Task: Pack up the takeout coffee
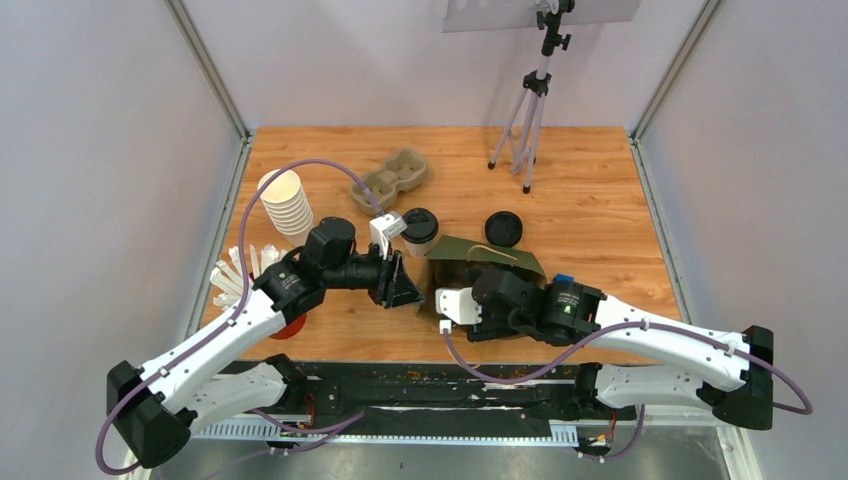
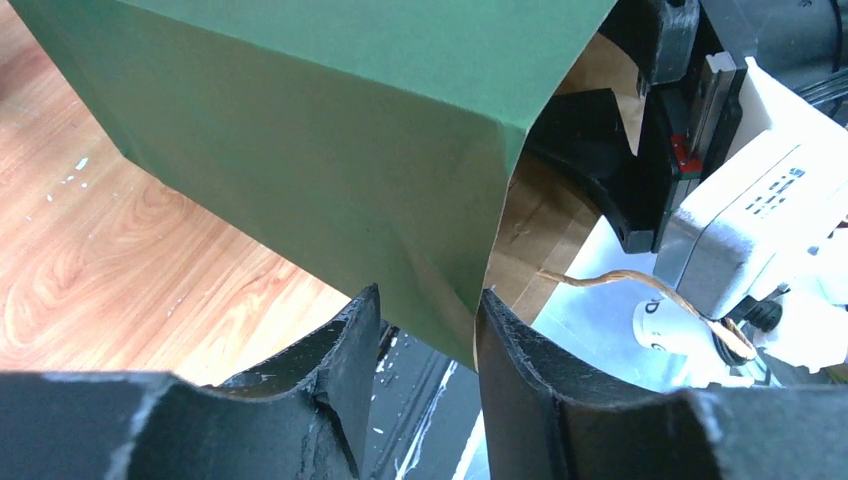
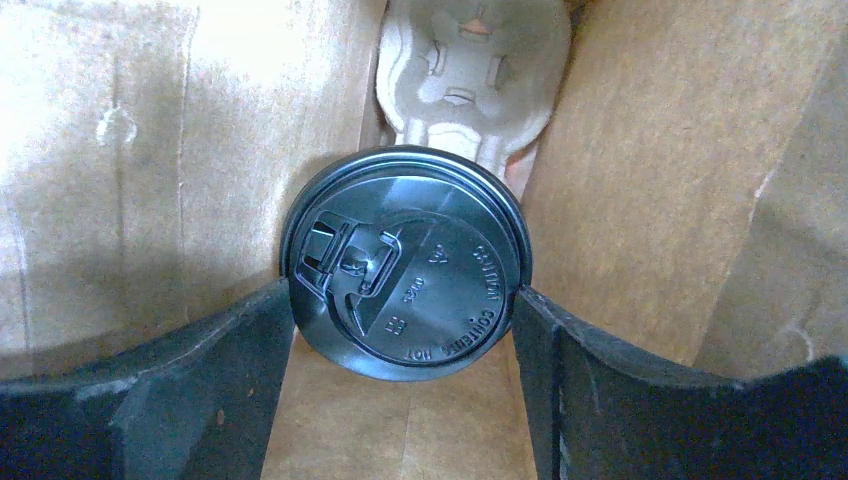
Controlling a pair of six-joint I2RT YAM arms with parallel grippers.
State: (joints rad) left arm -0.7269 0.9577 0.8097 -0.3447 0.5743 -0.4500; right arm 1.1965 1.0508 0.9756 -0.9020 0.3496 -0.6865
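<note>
Black "CAUTION CONTENTS HOT" lid sits gripped in right claw.

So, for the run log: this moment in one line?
left gripper open around edge of green paper bag | right gripper holds black-lidded paper cup inside bag

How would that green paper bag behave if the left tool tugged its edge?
Probably floppy: the green paper bag wall bends and creases between the fingers of the left tool. Likely light, so it may slide on the table rather than resist. Its thin edge could tear if pulled hard.
</note>
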